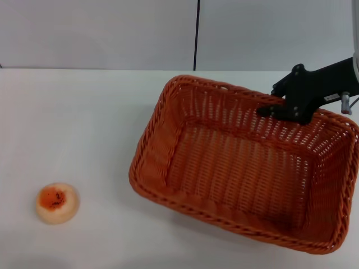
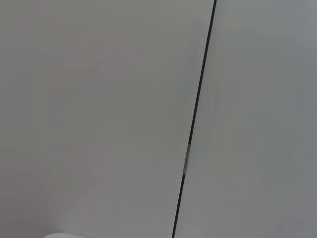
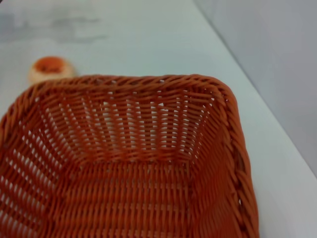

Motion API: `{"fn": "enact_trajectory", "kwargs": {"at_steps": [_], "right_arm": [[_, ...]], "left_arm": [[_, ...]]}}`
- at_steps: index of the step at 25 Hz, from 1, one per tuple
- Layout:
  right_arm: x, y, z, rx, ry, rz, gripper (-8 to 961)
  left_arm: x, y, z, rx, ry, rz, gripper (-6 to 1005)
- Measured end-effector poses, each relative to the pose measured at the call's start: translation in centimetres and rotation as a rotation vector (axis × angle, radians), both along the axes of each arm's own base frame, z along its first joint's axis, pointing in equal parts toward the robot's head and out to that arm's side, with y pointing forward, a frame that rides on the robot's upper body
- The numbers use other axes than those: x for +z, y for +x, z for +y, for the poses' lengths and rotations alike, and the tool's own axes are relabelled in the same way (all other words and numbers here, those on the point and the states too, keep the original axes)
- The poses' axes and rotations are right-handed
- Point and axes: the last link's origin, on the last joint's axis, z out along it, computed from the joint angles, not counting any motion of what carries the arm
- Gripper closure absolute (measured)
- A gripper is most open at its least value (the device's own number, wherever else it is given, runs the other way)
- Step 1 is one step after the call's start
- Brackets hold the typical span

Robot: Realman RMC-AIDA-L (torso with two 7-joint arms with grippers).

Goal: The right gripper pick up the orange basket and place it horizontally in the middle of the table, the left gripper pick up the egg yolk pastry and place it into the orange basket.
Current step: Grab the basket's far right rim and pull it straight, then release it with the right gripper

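A big white worktop (image 1: pixel 84 129) fills most of the head view. It is flat and plain, with soft light on it and faint grey shadows. Behind it stands a pale grey wall (image 1: pixel 95 33) made of smooth panels. A thin black line (image 1: pixel 196 33) runs straight up between two panels. The left wrist view shows the same grey wall (image 2: pixel 89 109) and black line (image 2: pixel 198 99), tilted a little.

Woven wicker-style orange basket (image 1: pixel 235 168), smooth matt table (image 1: pixel 73 129)
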Motion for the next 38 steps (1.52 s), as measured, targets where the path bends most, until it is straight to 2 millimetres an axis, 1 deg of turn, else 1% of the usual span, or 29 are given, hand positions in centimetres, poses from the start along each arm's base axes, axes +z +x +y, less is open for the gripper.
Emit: {"fn": "enact_trajectory", "kwargs": {"at_steps": [4,5,6,8,10,13,19,26,32,38], "right_arm": [[-0.4,-0.6,0.0,0.117,0.000,0.008,769],[-0.4,-0.8,0.0,0.138,0.006,0.022,768],[-0.8,-1.3,0.0,0.189,0.025,0.074,767],[-0.9,-1.4,0.0,0.207,0.033,0.090,765],[-1.5,-1.6,0.0,0.236,0.044,0.113,763],[-2.4,-1.7,-0.3,0.247,0.019,0.112,760],[-4.0,-1.3,-1.2,0.264,-0.055,0.055,754],[-4.2,-1.1,-1.4,0.266,-0.068,0.042,746],[-4.5,-1.1,-1.3,0.276,-0.056,0.041,740],[-5.4,-1.0,-1.2,0.324,-0.018,0.036,734]], "left_arm": [[0.0,-0.1,-0.5,0.005,0.004,-0.003,229],[0.0,-0.1,-0.5,0.005,0.004,-0.003,230],[0.0,-0.1,-0.5,0.005,0.004,-0.003,230],[0.0,0.1,-0.7,-0.003,0.011,-0.005,231],[0.0,0.2,-0.7,-0.008,0.014,-0.006,232],[0.1,0.3,-0.7,-0.018,0.019,-0.008,234],[0.1,0.4,-0.5,-0.024,0.020,-0.005,237],[0.1,0.6,0.1,-0.034,0.016,-0.006,241],[-0.1,0.5,0.1,-0.024,0.012,-0.010,245],[-0.1,0.4,-0.1,-0.016,0.011,-0.010,248]]}}
